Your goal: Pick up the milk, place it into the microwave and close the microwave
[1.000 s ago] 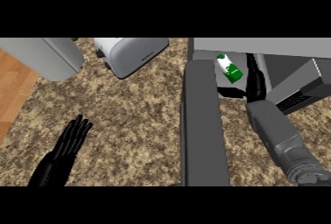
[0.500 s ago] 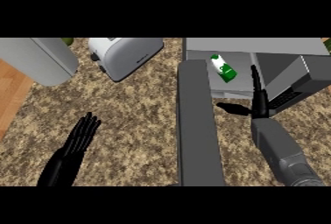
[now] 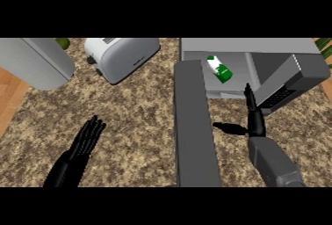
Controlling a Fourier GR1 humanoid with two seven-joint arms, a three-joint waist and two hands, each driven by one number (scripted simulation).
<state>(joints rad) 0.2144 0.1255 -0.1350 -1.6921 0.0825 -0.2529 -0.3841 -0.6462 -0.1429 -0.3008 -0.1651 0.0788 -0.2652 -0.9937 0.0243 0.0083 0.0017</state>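
The milk [image 3: 220, 69], a white carton with green print, lies inside the open microwave [image 3: 272, 48] at the upper right. The microwave's grey door [image 3: 193, 132] swings out toward me as a long vertical slab in the middle of the view. My right hand [image 3: 251, 117] is open, edge-on with straight fingers, just outside the cavity, below and right of the milk and apart from it. My left hand [image 3: 85, 139] rests open on the counter at the lower left, fingers pointing up.
A white toaster [image 3: 120, 56] sits at the upper middle left. A tall grey appliance [image 3: 34, 61] stands at the far left, with a green object [image 3: 63, 42] behind it. Speckled brown counter [image 3: 136, 114] spreads between the door and the left hand.
My right hand has drawn back down out of the microwave, leaving the milk lying inside. The view has shifted, so the toaster, microwave and door sit slightly further left. The left hand has moved a little to the right.
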